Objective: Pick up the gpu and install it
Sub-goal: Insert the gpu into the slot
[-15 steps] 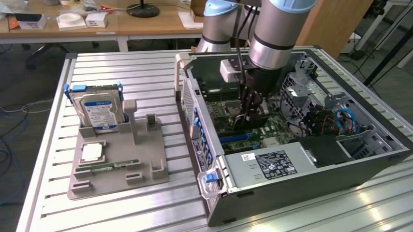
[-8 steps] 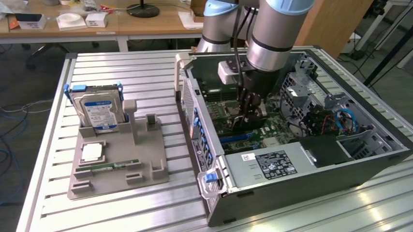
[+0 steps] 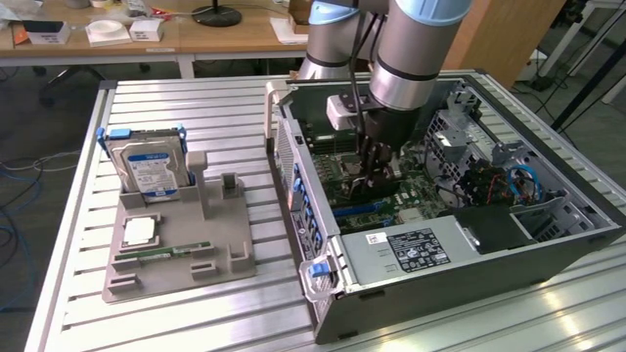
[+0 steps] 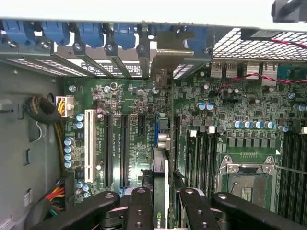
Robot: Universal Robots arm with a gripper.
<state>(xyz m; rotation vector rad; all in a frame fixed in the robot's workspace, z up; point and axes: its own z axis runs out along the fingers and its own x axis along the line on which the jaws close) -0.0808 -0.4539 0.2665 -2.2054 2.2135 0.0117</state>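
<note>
1. Exterior view: the gripper [image 3: 377, 178] reaches deep into the open computer case [image 3: 547, 249], over the motherboard [image 3: 411, 198].
2. Wrist view: fingers [image 4: 140, 211] clamp the gpu [image 4: 159, 184] edge-on above a slot; thin, stiff and likely fragile, best held by its edges.

Case walls [image 3: 293, 169] around gripper [image 3: 377, 183]

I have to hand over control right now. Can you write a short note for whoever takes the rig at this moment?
End effector: shut on the gpu, reaching down inside the open computer case.
Gpu: held edge-on over the motherboard, its silver bracket up at the rear slot openings.
Done: the card is picked up and brought into the case.
Left: whether it is fully seated in its slot cannot be told; end effector has not let go.
On the grey holder outside: hard drive and memory stick, untouched.
</note>
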